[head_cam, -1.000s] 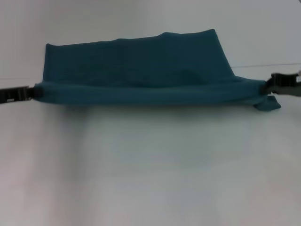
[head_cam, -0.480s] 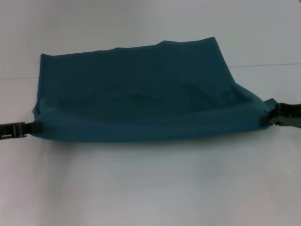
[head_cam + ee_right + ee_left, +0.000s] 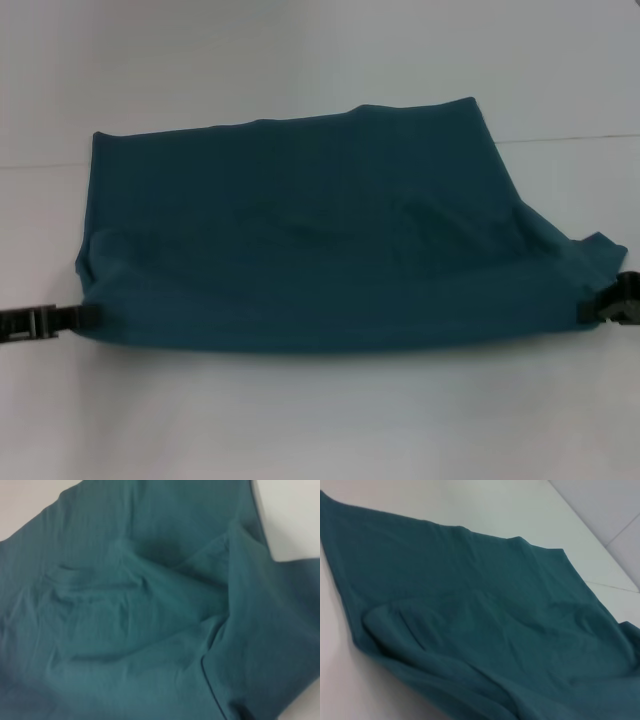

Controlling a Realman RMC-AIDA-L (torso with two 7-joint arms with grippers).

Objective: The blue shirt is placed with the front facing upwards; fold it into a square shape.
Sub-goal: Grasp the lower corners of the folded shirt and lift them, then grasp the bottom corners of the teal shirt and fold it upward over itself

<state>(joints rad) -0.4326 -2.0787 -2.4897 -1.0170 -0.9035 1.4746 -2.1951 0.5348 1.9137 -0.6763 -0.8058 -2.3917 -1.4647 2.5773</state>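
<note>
The blue shirt (image 3: 300, 230) lies across the white table (image 3: 320, 420) as a wide teal band, doubled over, with its folded edge nearest me. No print shows on the upper layer. My left gripper (image 3: 82, 317) is shut on the shirt's near left corner. At the near right corner my right gripper (image 3: 588, 309) pinches the cloth, where a small flap sticks up. The left wrist view shows only rumpled shirt (image 3: 485, 620) over table. Creased shirt fabric (image 3: 140, 610) fills the right wrist view.
White tabletop surrounds the shirt on every side. A thin seam line (image 3: 570, 138) runs across the surface behind the shirt's far right corner. No other objects are in view.
Both grippers have come toward me, dragging the folded edge with them. The upper layer now covers far more of the shirt beneath. The far edge has also slid toward me, though less.
</note>
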